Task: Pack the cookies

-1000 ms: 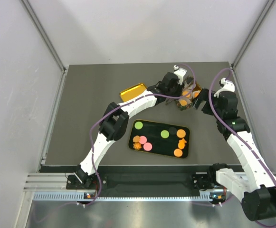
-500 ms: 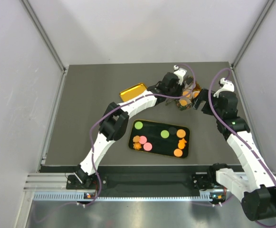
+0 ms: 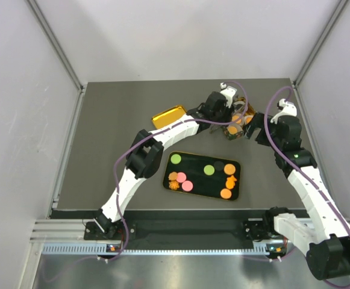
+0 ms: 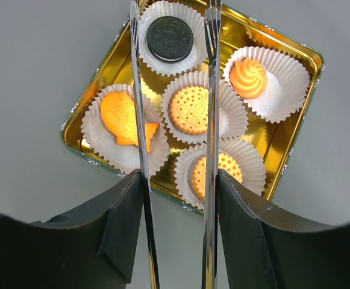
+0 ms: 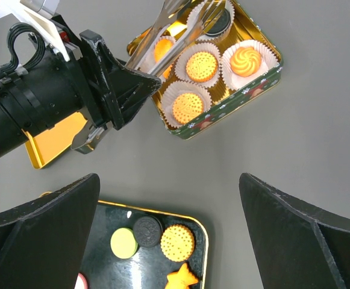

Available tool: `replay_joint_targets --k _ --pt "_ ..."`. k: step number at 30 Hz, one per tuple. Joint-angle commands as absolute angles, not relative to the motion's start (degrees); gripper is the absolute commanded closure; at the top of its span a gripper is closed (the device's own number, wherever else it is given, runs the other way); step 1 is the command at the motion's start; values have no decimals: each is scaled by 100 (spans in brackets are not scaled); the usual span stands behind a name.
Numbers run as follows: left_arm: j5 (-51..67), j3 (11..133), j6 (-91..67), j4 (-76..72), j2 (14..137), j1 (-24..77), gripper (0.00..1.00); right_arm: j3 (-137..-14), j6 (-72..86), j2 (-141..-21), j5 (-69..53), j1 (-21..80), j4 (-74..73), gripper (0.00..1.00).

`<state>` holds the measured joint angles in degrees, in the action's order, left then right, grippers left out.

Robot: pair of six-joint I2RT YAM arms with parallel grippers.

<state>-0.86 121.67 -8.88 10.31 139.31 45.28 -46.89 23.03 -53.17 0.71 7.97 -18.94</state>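
Left arm: from its base at the near-left it climbs to a bent elbow (image 3: 144, 158). The forearm then reaches across to the far right, with the wrist tipped to look down at a slant.
Left gripper (image 4: 179, 171): the fingers stand partly apart and are closed against the two arms of the tongs (image 4: 211, 120), which run out ahead of them.
Tongs: the blades are apart with nothing pinched. They hang over the tin, and I cannot tell whether they touch anything.
Tin (image 4: 283, 135): directly under the left gripper, gold inside, with five paper cups (image 4: 277, 90), each holding a cookie.
Middle cookie (image 4: 190, 109): round and dotted, it lies between the two blades.
Sandwich cookie (image 4: 170, 37): dark, out by the blade tips.
Fish cookie (image 4: 123, 117): just outside one blade.
Swirl cookie (image 4: 248, 77): just outside the other blade.
Near cookie (image 4: 226, 171): dotted, closest to the fingers and partly under a blade.
Right arm: it rises from the near-right base along the table's right side, with the wrist bent in toward the tin.
Right gripper (image 5: 169, 179): the fingers are spread wide with nothing between them. It hovers just beside the tin, opposite the left arm.
Loose cookies (image 3: 187, 186): green, pink and orange pieces on the black tray (image 3: 202, 183), back toward the bases from both grippers.
Lid (image 3: 168, 116): gold, on the table (image 3: 114, 120) beside the left forearm, well behind its gripper.
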Motion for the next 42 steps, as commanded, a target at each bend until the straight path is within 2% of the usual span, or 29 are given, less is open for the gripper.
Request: replay_joint_targets --k 1,14,42 --pt "-26 12322 -879 756 13896 4526 45 -4737 2241 -5317 35 773 -1775 0" --pt "-26 12182 -905 738 13606 4535 45 -4764 2250 -5352 26 765 -1767 0" --pt "220 9784 -1380 483 11366 4351 47 -4940 2224 -5528 -228 765 -1854 0"
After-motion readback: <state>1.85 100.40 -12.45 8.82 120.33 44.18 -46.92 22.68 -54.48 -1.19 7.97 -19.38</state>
